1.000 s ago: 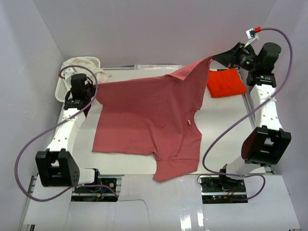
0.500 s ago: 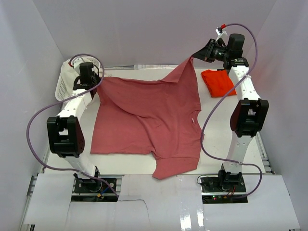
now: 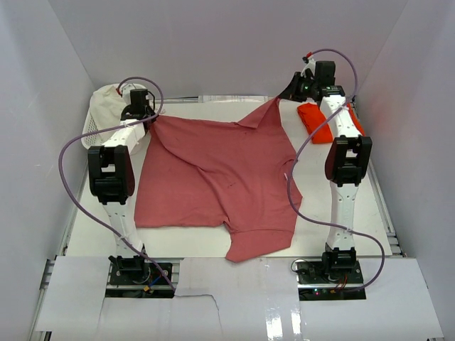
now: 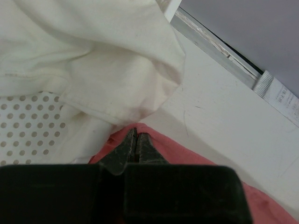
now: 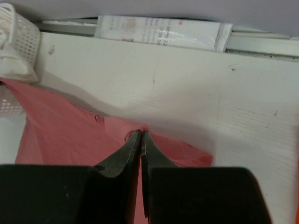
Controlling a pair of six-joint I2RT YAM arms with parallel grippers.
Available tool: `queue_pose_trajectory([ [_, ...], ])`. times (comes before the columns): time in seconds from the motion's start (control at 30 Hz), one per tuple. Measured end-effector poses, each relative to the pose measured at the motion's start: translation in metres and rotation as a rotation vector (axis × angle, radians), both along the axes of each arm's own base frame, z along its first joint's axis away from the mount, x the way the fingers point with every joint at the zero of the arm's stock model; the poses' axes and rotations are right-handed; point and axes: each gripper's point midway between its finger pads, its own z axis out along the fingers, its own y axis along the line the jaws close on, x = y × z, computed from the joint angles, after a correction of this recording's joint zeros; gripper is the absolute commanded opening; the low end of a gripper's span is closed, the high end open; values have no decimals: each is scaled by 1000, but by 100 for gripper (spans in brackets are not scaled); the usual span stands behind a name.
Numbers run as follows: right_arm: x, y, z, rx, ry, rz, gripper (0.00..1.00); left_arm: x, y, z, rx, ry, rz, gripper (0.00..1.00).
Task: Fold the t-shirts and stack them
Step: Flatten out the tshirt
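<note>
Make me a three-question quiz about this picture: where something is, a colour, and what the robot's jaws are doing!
1. Where's the orange-red shirt? A far right of the table B hanging on the wall C near edge
2. The cloth in the basket is: A blue B creamy white C green
3. Both arms' jaws are: A wide open B gripping the basket C shut on the rose shirt
Answers: A, it lies by the table's far right corner; B, pale cloth spills over the basket; C, each wrist view shows pink fabric pinched.
</note>
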Motion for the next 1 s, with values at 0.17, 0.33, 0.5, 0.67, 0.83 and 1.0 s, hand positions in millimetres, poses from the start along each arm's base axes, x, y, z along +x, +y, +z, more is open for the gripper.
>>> queue_pose_trajectory([
  [0.17, 6, 4, -35, -95, 46, -47, 8, 13, 1, -8, 38, 10, -7, 0],
  [0.33, 16, -9, -38, -184, 13, -109, 8, 26, 0, -6, 77, 2, -8, 0],
  [0.5, 24, -20, -44, -264, -24, -149, 8, 42, -6, -9, 100, -6, -25, 0],
  [0.67, 30, -23, -55, -320, -45, -168, 8, 57, -16, -26, 112, 7, -67, 0],
  [0.83, 33, -23, -69, -353, -39, -169, 8, 60, -23, -47, 117, 38, -102, 0],
  [1.0, 38, -36, -72, -362, -46, -191, 8, 63, -28, -45, 122, 33, -124, 0],
])
